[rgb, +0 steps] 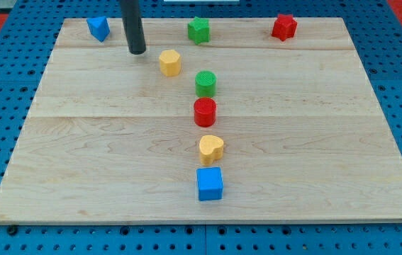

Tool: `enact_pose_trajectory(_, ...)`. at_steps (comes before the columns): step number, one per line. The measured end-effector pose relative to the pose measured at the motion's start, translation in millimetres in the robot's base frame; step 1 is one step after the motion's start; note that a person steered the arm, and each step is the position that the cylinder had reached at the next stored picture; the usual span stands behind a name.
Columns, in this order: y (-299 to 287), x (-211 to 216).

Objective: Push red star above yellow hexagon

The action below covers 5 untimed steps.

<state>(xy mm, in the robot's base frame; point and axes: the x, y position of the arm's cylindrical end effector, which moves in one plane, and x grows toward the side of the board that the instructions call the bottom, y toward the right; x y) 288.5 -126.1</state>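
Up at the view's top left, my tip (137, 51) rests on the wooden table (80, 142), the dark rod rising straight out of the frame above it. No claw shows at all on this arm, so whether one is apart or together cannot be told.

The red star (283, 27) sits near the view's top right corner of the table, well apart from my tip and from everything else. The yellow hexagon (170, 62) lies just to the view's right of my tip and slightly lower, near but not touching it.

A blue block (98, 28), its shape hard to make out, stands at the view's top left, to the left of the rod. A green star (198, 30) sits along the top edge, between the rod and the red star.

Down the middle runs a loose column: a green cylinder (205, 83), then a red cylinder (205, 112) just below it, the two close together or perhaps touching. Lower still lies a yellow heart (211, 149), and beneath that a blue cube (210, 183) near the view's bottom.

Around the table is a blue perforated board (2, 57).
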Motion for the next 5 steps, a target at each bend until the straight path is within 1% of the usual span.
enact_pose_trajectory(1,20.5,26.8)
enact_pose_trajectory(2,72.7,28.3)
enact_pose_trajectory(3,109.3,28.2)
enact_pose_trajectory(4,79.8,14.8)
enact_pose_trajectory(5,126.8,-19.9)
